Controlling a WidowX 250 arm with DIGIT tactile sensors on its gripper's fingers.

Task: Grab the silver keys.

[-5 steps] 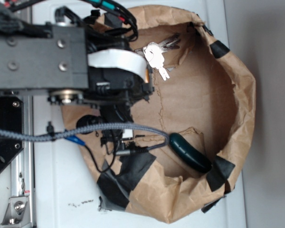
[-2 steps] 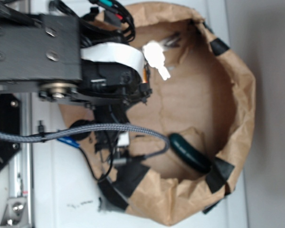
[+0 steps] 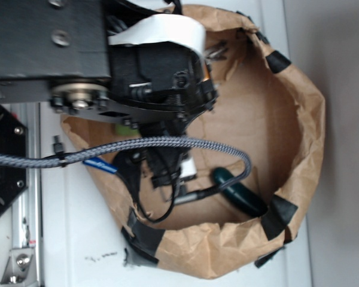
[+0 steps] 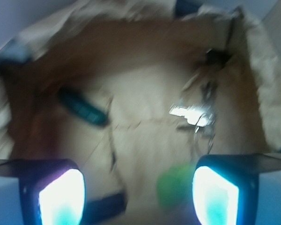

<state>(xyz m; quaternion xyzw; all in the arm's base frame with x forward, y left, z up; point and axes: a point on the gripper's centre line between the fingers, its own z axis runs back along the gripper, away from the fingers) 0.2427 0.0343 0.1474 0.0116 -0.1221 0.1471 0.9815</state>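
The silver keys (image 4: 196, 117) lie on the brown paper floor of the bag, blurred in the wrist view, ahead and to the right of my gripper (image 4: 138, 194). Both glowing pads (image 4: 62, 197) stand wide apart with nothing between them, so the gripper is open. In the exterior view the arm's black wrist block (image 3: 161, 78) covers most of the keys; only a sliver of them (image 3: 216, 52) shows at its right edge, at the top of the bag.
The brown paper bag (image 3: 299, 119), rolled down and patched with black tape, walls everything in. A dark green long object (image 3: 238, 192) lies at the bag's lower right. A small green toy (image 4: 175, 183) sits just inside my right pad. A braided cable (image 3: 137, 146) crosses the bag.
The arm has risen and moved slightly right, and now covers the keys that lay in plain view a second ago.
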